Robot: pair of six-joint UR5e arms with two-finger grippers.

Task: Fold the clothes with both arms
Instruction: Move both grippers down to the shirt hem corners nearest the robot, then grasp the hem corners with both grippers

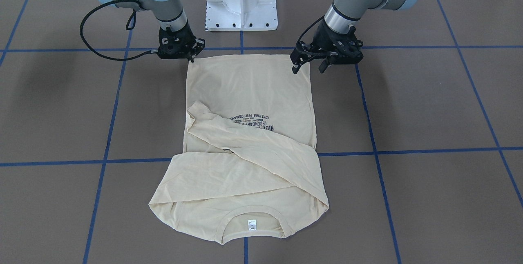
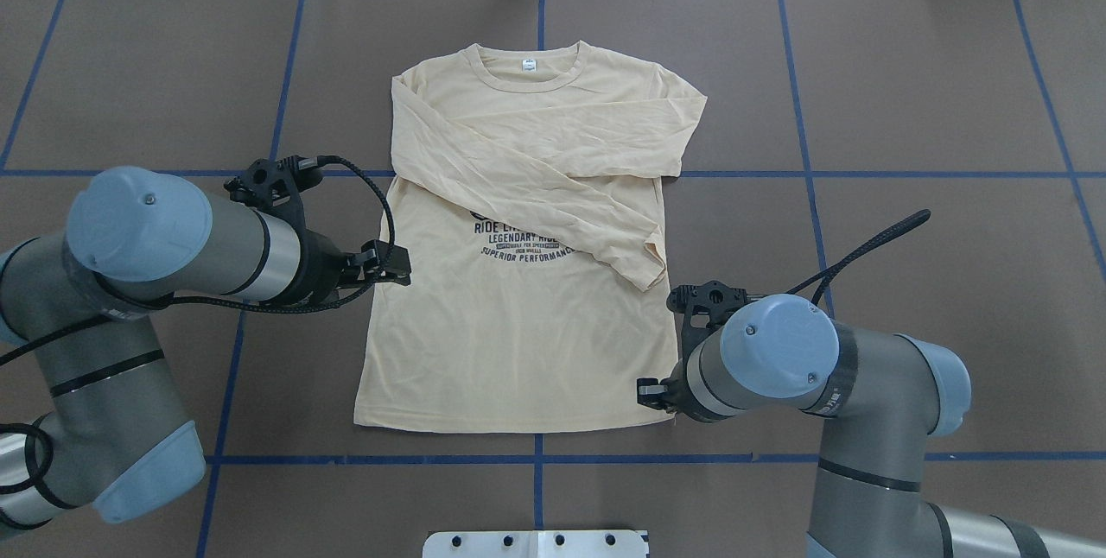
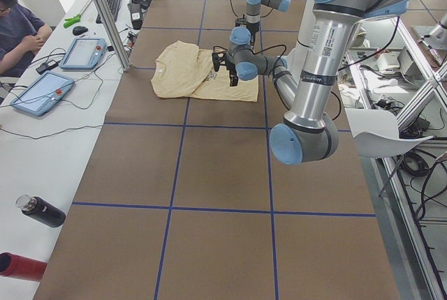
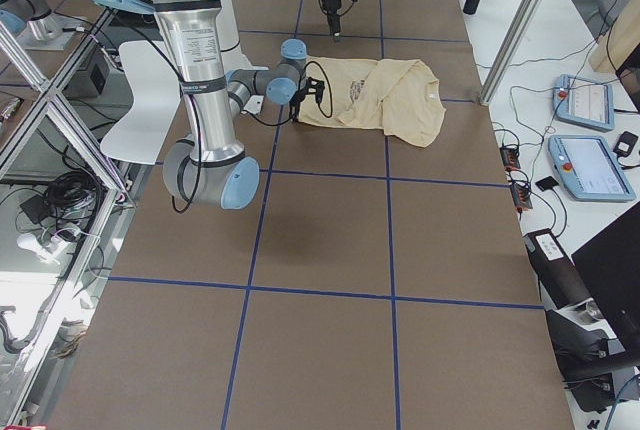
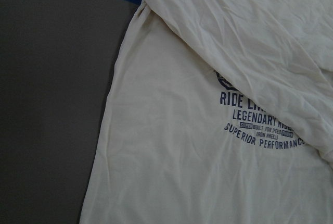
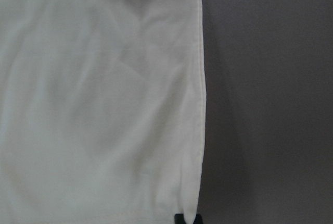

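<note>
Nearest to the robot, the right pincer [image 1: 191, 58] is down at the hem of the T-shirt [image 2: 518, 351], and its tip touches the hem corner on its own side. In its wrist view only a small black tip shows at that corner, but the jaws are pressed together on the cloth. The left pincer [image 1: 308, 68] hangs above the table [image 2: 907, 109] with its jaws apart and nothing between them. The side edge of the shirt lies below it and a little inward. The hem corner of that side is closer to the robot than this pincer is.

Beyond both pincers the shirt lies flat, front up. Just past the left pincer is the dark print [image 2: 518, 243], partly covered. Further on, the two sleeves [image 2: 553, 187] are crossed over the chest, and farthest from the pincers is the collar with the neck label [image 2: 528, 65].

We judge that the step in hand is taking the two hem corners, for folding the bottom up toward the collar. The next move calls for the left pincer to come back and down to its corner and to pinch it. Then both must lift evenly, because the thin cloth will sag between them.
</note>
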